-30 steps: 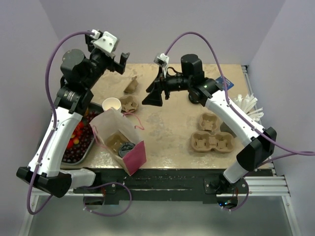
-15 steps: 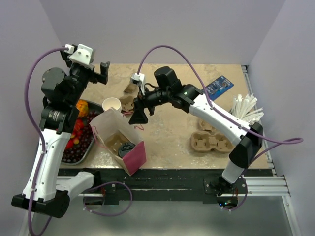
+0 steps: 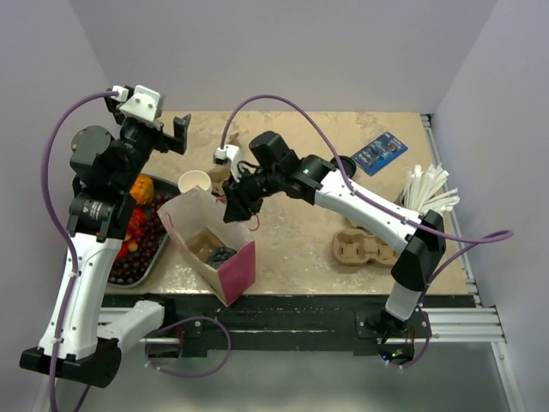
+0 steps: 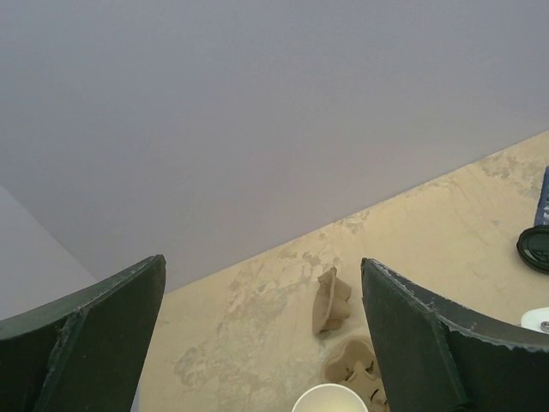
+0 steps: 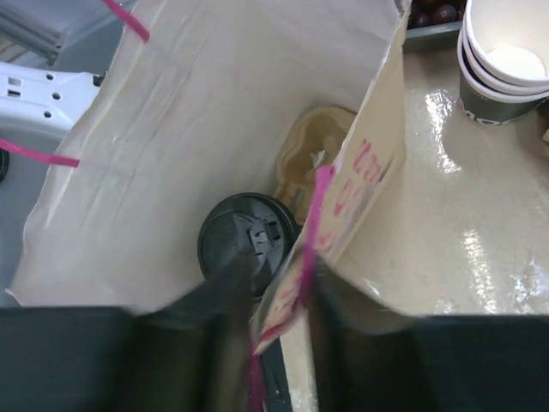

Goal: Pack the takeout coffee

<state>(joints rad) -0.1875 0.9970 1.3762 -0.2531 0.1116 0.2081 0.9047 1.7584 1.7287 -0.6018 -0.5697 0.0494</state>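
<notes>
Right wrist view: nearest the arms' bases stands an open paper bag with white and pink walls (image 5: pixel 171 129). The takeout coffee (image 5: pixel 247 243), a small cup showing only its round black plastic lid from above, sits upright on the bag's floor. It touches a moulded brown pulp cup carrier (image 5: pixel 313 150) that is also inside. Whether the cup is seated in one of the carrier's wells cannot be told.

The right end effector (image 5: pixel 279 300) straddles the bag's rim, with one blurred finger inside and one outside. A thin pink ribbon handle (image 5: pixel 313 223) runs between them. The jaws stand narrow about the rim, but the blur hides whether they actually pinch it.

Just beyond the bag on the beige stone-patterned surface (image 5: pixel 446 232) is a stack of lidless white-rimmed paper cups (image 5: pixel 506 60).

Farther back at the left, the left end effector (image 4: pixel 262 262) hangs raised with its jaws spread wide and holds nothing. A loose black plastic lid (image 4: pixel 533 249) lies well apart from it toward the far side.

The main step looks done, since the coffee is in the bag. What seems left is handling the bag itself, perhaps steadying or closing its mouth, and then letting go.
</notes>
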